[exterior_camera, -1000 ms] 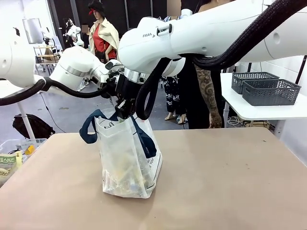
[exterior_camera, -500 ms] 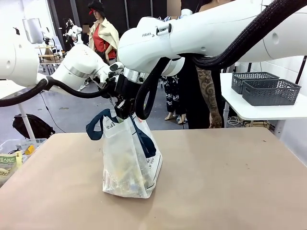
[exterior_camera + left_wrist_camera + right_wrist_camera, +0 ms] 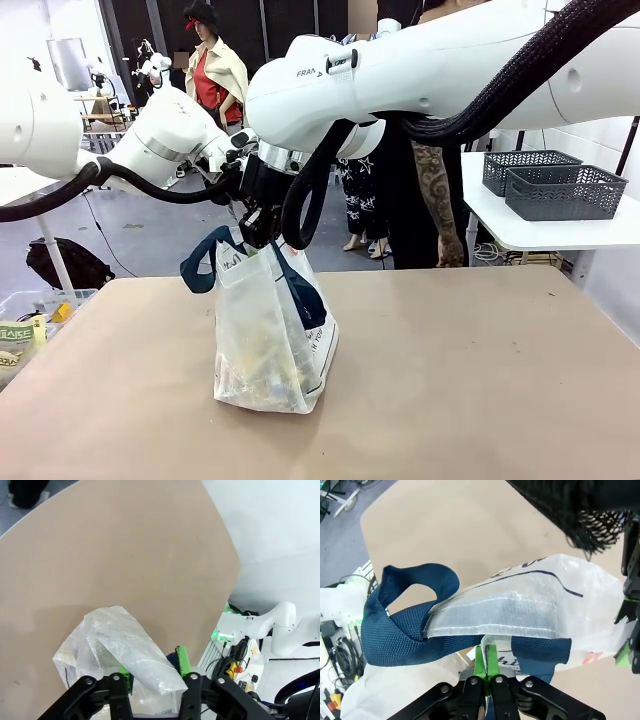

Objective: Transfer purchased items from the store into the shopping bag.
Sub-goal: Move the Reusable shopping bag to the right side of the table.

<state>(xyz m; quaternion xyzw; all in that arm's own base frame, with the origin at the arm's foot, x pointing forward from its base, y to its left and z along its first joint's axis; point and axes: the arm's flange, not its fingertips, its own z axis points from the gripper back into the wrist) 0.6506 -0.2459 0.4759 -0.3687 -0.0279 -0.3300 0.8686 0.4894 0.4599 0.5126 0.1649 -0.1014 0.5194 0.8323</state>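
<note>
The shopping bag (image 3: 268, 340) stands upright on the table, whitish and translucent, with navy strap handles (image 3: 200, 270). Yellowish purchased items (image 3: 262, 372) show dimly through its side. Both grippers meet at its top. My right gripper (image 3: 262, 238) reaches across from the right. In the right wrist view this gripper (image 3: 485, 660) is shut on the bag's rim, just under the navy strap (image 3: 405, 625). My left gripper (image 3: 153, 669) stands astride a fold of the bag's rim (image 3: 135, 650), jaws partly closed, green pads (image 3: 181, 660) on either side. I cannot tell which basket is the store.
The tan table (image 3: 480, 380) has free room right of the bag. Two dark grey lattice baskets (image 3: 560, 188) sit on a white side table at the far right. A clear bin (image 3: 30, 320) with goods is at the left edge. A person (image 3: 425, 190) stands behind the table.
My left gripper's jaws have narrowed around the bag's rim. The bag's top has been drawn narrower and its left handle has shifted slightly right. The right gripper stayed shut.
</note>
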